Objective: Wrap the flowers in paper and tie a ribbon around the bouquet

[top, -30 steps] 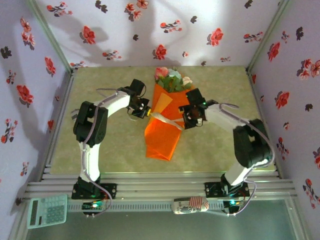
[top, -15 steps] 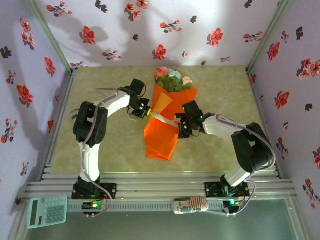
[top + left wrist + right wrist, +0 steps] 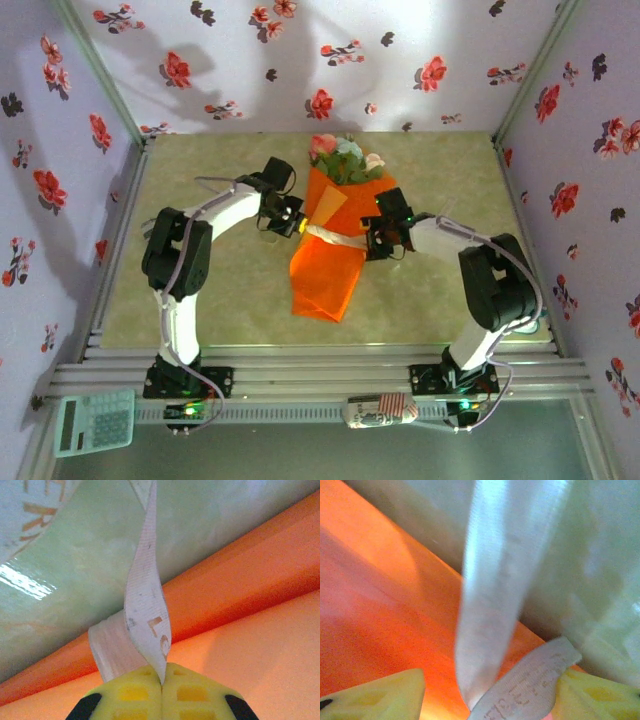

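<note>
Count from the top view:
- arms: 2, left arm (image 3: 180,262) and right arm (image 3: 495,285)
- grippers: 2, left gripper (image 3: 291,222) and right gripper (image 3: 374,243)
- yellow fingertips (image 3: 132,696): 2 per gripper in each wrist view
- bouquet (image 3: 322,275): 1
- paper (image 3: 345,205): 1 orange sheet
- ribbon (image 3: 335,236): 1
- flowers (image 3: 346,158): 3 blooms I can make out: 1 pink bloom (image 3: 323,145), 1 pale bluish bloom (image 3: 348,149), 1 cream bloom (image 3: 374,161). Leaves are too small to count.
- calculator (image 3: 93,422): 1
- patterned item (image 3: 381,410) on the front rail: 1
- table (image 3: 200,170): 1
- wallpapered walls (image 3: 300,60): 3
</note>
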Robot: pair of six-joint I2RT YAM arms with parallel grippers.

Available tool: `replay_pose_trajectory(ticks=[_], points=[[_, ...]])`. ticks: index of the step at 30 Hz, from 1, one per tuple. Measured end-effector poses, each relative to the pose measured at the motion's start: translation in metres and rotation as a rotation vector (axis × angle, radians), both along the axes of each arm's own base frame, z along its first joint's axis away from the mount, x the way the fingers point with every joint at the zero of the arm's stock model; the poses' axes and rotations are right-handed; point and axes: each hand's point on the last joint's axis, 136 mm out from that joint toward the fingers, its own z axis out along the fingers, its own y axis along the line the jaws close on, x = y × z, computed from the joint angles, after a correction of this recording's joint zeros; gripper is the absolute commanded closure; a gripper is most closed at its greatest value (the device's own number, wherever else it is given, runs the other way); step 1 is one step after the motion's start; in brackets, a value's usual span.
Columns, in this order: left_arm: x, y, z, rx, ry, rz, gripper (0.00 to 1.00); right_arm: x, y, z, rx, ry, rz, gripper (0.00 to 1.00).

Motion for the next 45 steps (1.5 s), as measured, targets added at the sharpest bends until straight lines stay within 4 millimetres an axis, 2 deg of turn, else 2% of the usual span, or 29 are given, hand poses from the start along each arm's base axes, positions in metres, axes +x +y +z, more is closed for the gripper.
replay_pose_trajectory(ticks=[4, 9, 14, 17, 21, 23, 25, 30, 34, 37, 43, 45], points=[[-0.004, -0.002, -0.002, -0.001, 0.007, -0.008, 1.00, 0.022, -0.005, 0.008, -0.017, -0.047, 0.020, 0.47], [-0.005, -0.002, -0.003, -0.001, 0.011, -0.009, 1.00, 0.032, -0.006, 0.015, -0.035, -0.083, 0.051, 0.54], [-0.005, -0.002, -0.003, 0.000, 0.011, -0.012, 1.00, 0.026, -0.004, 0.010, -0.035, -0.057, 0.072, 0.41], [-0.008, 0.000, -0.007, 0.005, 0.020, -0.012, 1.00, 0.016, -0.003, 0.015, -0.032, -0.049, 0.082, 0.38], [-0.013, 0.003, -0.014, 0.014, 0.037, -0.012, 1.00, 0.000, -0.008, 0.038, -0.023, -0.071, 0.086, 0.37], [-0.013, 0.003, -0.014, 0.015, 0.038, -0.012, 1.00, -0.001, -0.011, 0.050, -0.017, -0.094, 0.082, 0.37], [-0.013, 0.003, -0.013, 0.014, 0.035, -0.014, 1.00, 0.002, -0.018, 0.053, -0.020, -0.107, 0.075, 0.37], [-0.013, 0.003, -0.011, 0.014, 0.028, -0.019, 1.00, 0.007, -0.031, 0.030, -0.050, -0.059, 0.068, 0.37], [-0.013, 0.003, -0.011, 0.014, 0.027, -0.021, 1.00, 0.005, -0.032, 0.003, -0.064, 0.009, 0.072, 0.38], [-0.013, 0.003, -0.011, 0.014, 0.027, -0.022, 1.00, 0.006, -0.031, -0.009, -0.068, 0.030, 0.073, 0.41], [-0.013, 0.003, -0.011, 0.014, 0.027, -0.022, 1.00, 0.016, -0.026, -0.012, -0.060, 0.017, 0.081, 0.65], [-0.013, 0.003, -0.011, 0.014, 0.027, -0.022, 1.00, 0.018, -0.025, -0.010, -0.058, 0.010, 0.080, 0.69]])
